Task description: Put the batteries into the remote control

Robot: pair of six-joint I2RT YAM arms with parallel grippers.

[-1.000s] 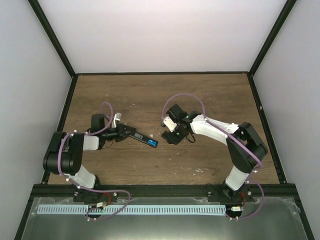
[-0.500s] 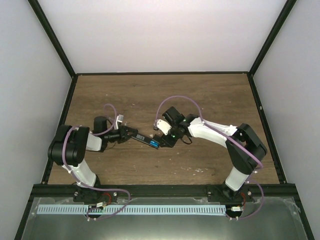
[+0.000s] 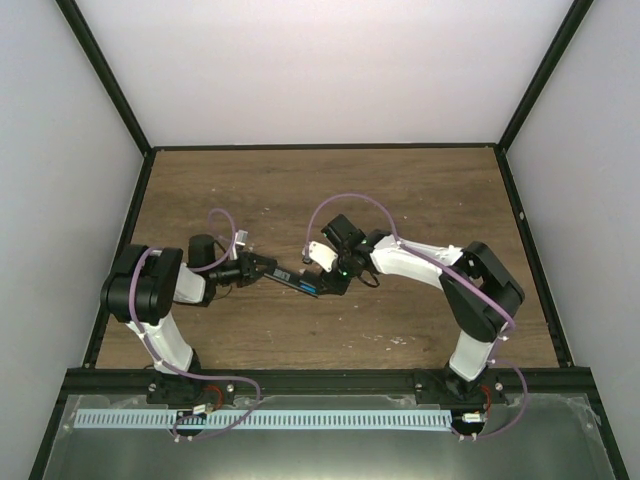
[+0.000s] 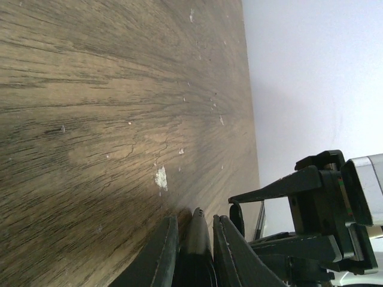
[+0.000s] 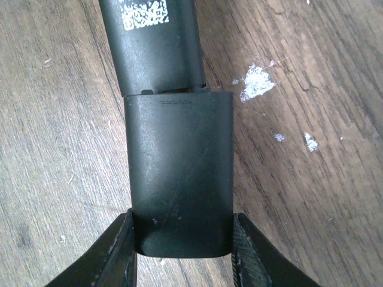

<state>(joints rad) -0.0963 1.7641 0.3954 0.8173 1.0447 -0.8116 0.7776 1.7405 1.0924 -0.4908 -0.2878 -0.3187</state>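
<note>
The remote control is a slim black bar held off the wood between both arms. My left gripper is shut on its left end; in the left wrist view the remote shows edge-on between the fingers. My right gripper is shut on the short black cover piece, whose far edge butts against the remote's back, which carries a white code label. The cover sits in line with the remote over the bay. The blue batteries are still partly in view.
The brown wooden table has small white specks near the remote. Black frame posts and white walls close it in on three sides. The right arm's gripper body looms close in the left wrist view.
My right gripper has moved left with the cover piece until it meets the remote's end. The blue batteries seen in the bay earlier are still partly in view. The left gripper shifted slightly.
</note>
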